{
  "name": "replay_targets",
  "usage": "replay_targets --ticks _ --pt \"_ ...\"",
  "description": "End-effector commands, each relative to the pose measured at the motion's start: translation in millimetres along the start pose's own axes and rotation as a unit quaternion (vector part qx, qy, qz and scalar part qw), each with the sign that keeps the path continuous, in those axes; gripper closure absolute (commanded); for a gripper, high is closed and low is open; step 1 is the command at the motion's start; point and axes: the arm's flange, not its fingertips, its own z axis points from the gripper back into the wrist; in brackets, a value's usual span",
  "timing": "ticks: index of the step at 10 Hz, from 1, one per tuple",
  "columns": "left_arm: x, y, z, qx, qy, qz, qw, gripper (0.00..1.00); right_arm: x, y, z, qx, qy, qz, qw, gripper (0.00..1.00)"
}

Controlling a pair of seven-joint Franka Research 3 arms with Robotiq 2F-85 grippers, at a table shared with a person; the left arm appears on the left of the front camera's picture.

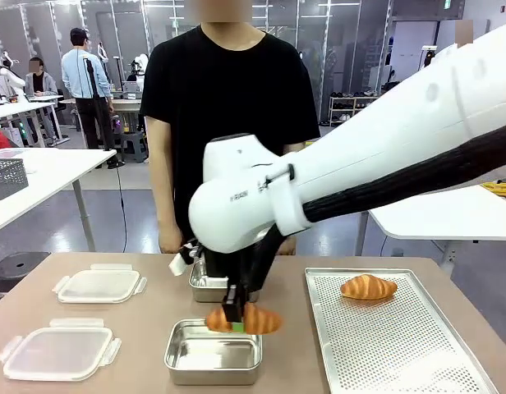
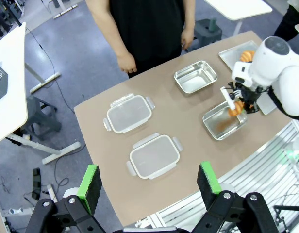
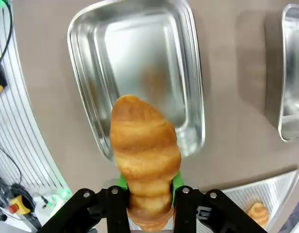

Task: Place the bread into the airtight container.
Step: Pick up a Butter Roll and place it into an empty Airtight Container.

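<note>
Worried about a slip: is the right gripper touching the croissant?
Touching. Right wrist view shows the right gripper clamped on the croissant, green pads against both sides.

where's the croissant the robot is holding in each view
Front view: croissant low centre, just above the near steel container.
Left wrist view: croissant right of centre, at that container's edge.
Right wrist view: croissant bottom centre, overlapping the container.
Shared landmark: that container.

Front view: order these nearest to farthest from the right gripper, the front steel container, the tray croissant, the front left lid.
1. Front steel container, directly under the right gripper and its held croissant.
2. Tray croissant, off to the right.
3. Front left lid, far left.
</note>
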Motion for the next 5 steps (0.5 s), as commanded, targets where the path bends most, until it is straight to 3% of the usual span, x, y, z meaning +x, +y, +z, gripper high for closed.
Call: replay_targets --ticks 1,5 --pt "1.0 -0.5 0.6 0.001 0.000 -0.001 1.000 0.00 26.3 -1.0 -11.0 0.003 0.016 -0.015 1.000 0.64" --pt "1.0 -0.5 0.6 0.001 0.000 -0.001 1.000 0.00 38.3 -3.5 -38.4 0.033 0.007 -0.011 0.999 0.64"
